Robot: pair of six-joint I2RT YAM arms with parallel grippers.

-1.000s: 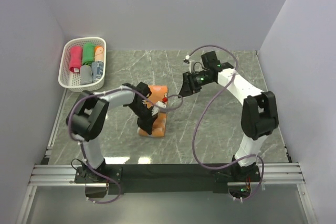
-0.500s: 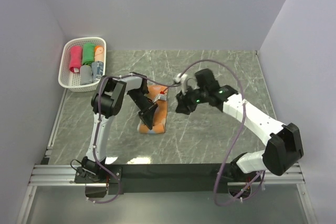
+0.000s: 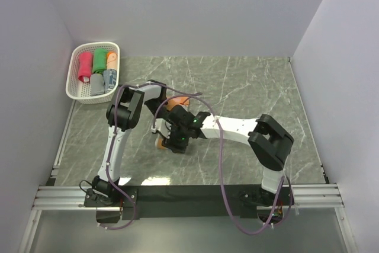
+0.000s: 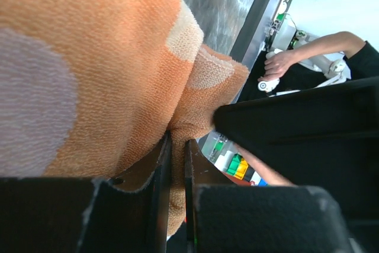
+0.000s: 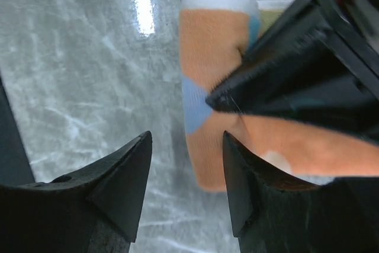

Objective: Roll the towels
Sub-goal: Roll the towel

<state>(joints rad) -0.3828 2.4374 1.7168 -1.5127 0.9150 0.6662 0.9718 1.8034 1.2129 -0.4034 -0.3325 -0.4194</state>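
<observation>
An orange towel with light-blue marks (image 3: 172,104) lies on the marble table, mostly under both grippers. My left gripper (image 3: 161,124) is shut on a fold of this towel, and the left wrist view shows the cloth (image 4: 106,57) pinched between the two closed jaws (image 4: 176,158). My right gripper (image 3: 176,141) is open just above the towel's near end. In the right wrist view its tips (image 5: 186,140) straddle the towel's edge (image 5: 213,45), beside the black left gripper (image 5: 296,69). Several rolled towels, pink-red (image 3: 85,66), green (image 3: 99,60), orange and grey-blue, lie in the basket.
The white perforated basket (image 3: 75,90) stands at the far left corner, against the left wall. Grey walls close the table on three sides. The right arm reaches low across the table's middle toward the left arm.
My right arm has swung from the table's right side down and left to the towel's near end. The left gripper stays on the towel, shifted slightly.
</observation>
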